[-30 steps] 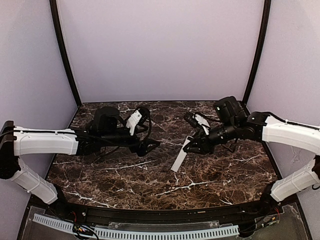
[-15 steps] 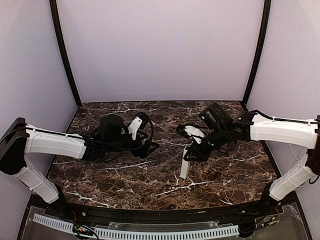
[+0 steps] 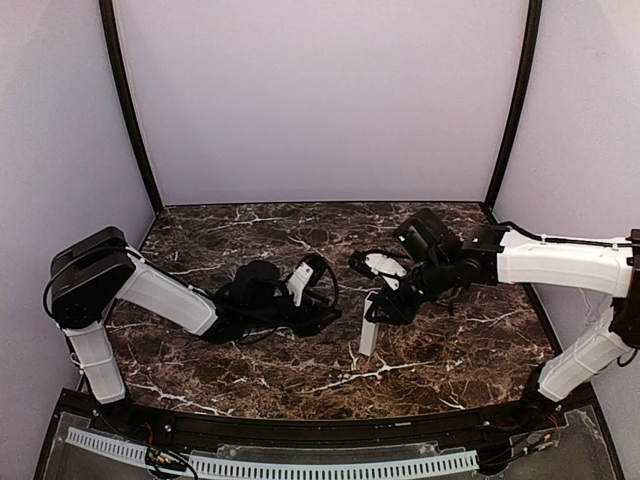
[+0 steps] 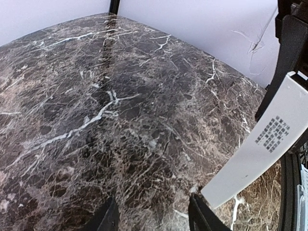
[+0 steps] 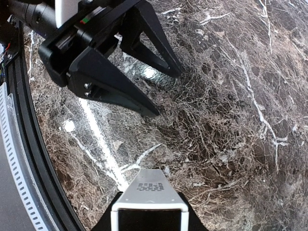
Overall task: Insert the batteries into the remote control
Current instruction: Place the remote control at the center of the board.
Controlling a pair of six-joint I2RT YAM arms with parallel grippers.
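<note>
Top view: the right gripper (image 3: 383, 303) is clamped on the upper part of the remote (image 3: 368, 335), a slim white bar tilting steeply down to the dark, white-veined marble desk (image 3: 450, 350). The left gripper (image 3: 325, 308) lies low, just beside it. Held that high, the smooth plastic could pivot or slip in the grip.

Left wrist: the gripper's black fingertips stand apart with nothing between them. The remote's printed face slants past on the right, its lower end at or just above the glossy desk. A careless advance would knock it.

Right wrist: the remote's end is a hollow rectangle, dark inside. The left gripper's pointed fingers gape beyond it. No batteries show in any view. Small cylinders would probably roll on this polished stone.
</note>
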